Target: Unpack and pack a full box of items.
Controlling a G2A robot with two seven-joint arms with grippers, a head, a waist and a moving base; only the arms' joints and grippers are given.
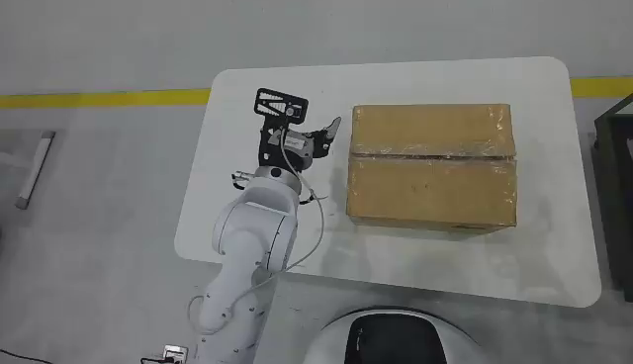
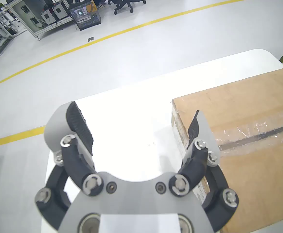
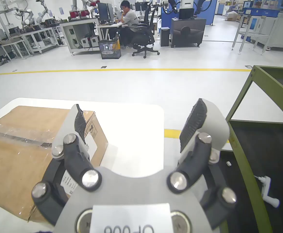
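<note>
On the floor well left of the bench [image 1: 554, 255] lies a grey bar [image 1: 33, 166], and a yellow floor line [image 1: 99, 97] runs along past the bench's far edge. The bench is white with rounded corners.

Over its left part the left arm [image 1: 252, 235] stretches away from the robot. The left claw [image 2: 134, 122] stands wide, with nothing between its ribbed black pads [image 2: 79, 124], and bare benchtop lies beneath the gap. In the top view one of its fingers sits just beside the far left corner of the cardboard box [image 1: 432, 166], with a small gap between them. In the left wrist view that finger overlaps the box's end edge, and I cannot tell from there whether it touches.

The box rests flat on the right half of the bench, long side running left to right. Its flaps are closed, and clear tape [image 1: 432, 152] runs along the centre seam. A white label [image 3: 91, 144] is stuck on its right end face.

Past that end the right claw [image 3: 139, 112] is also spread wide and holds nothing. One finger is in line with the box's right end and the other is toward the bench's right edge.

Just right of the bench stands a green cart [image 3: 253, 93] with a dark tray, and a small white object [image 3: 269, 190] lies in it.
</note>
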